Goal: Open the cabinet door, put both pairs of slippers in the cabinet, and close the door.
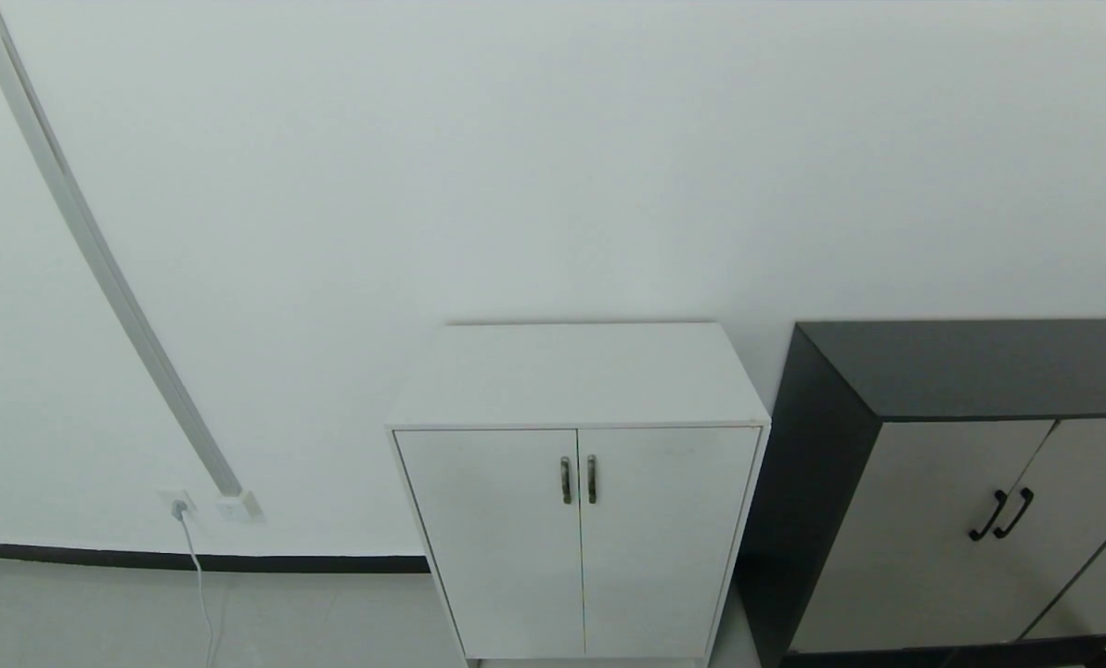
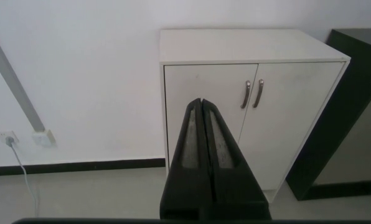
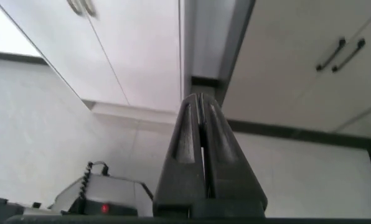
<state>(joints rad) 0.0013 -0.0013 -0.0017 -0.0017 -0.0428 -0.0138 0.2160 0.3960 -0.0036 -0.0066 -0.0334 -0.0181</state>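
Upright white cabinet (image 1: 578, 529), doors (image 1: 507, 538) shut, paired handles (image 1: 591, 479) vertical at centre seam

Soft, even, bright room light washes the plain white wall (image 1: 553, 158); the flat top of the white two-door cabinet with metal bar handles (image 1: 576, 538) is its brightest face, the doors a shade greyer; a faint soft shadow lies on the wall just right of it, beside the black-sided cabinet with beige doors (image 1: 943, 492), whose dark side swallows detail; the head view bends toward its edges, bowing the pale grey wall conduit strip (image 1: 98, 250) into a curve; the left hand (image 2: 201, 102) and right hand (image 3: 202, 99) loom dark, close to their lenses, against pale surroundings.
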